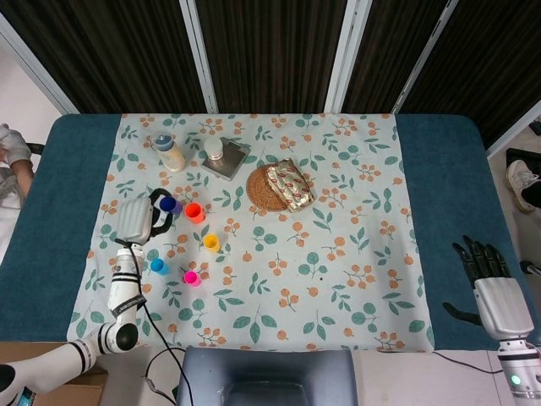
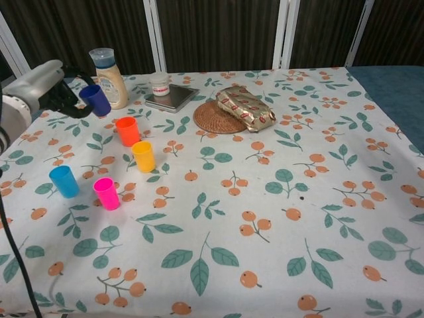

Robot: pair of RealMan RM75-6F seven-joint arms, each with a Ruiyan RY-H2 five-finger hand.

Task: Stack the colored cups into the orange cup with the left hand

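Note:
My left hand [image 2: 46,89] [image 1: 139,218] grips the dark blue cup [image 2: 96,100] [image 1: 167,204] and holds it in the air, up and to the left of the orange cup [image 2: 127,130] [image 1: 194,211]. The orange cup stands upright on the cloth. A yellow cup [image 2: 143,156] [image 1: 211,243] stands just in front of it. A light blue cup [image 2: 64,181] [image 1: 157,266] and a pink cup [image 2: 106,193] [image 1: 192,277] stand nearer the front left. My right hand [image 1: 486,269] hangs off the table's right edge with its fingers spread and holds nothing.
A sauce bottle [image 2: 108,68] stands at the back left, close behind the lifted cup. A small white jar [image 2: 159,83] sits on a grey scale [image 2: 172,98]. A foil snack packet [image 2: 245,106] lies on a woven coaster [image 2: 215,118]. The floral cloth [image 2: 278,218] covers the table.

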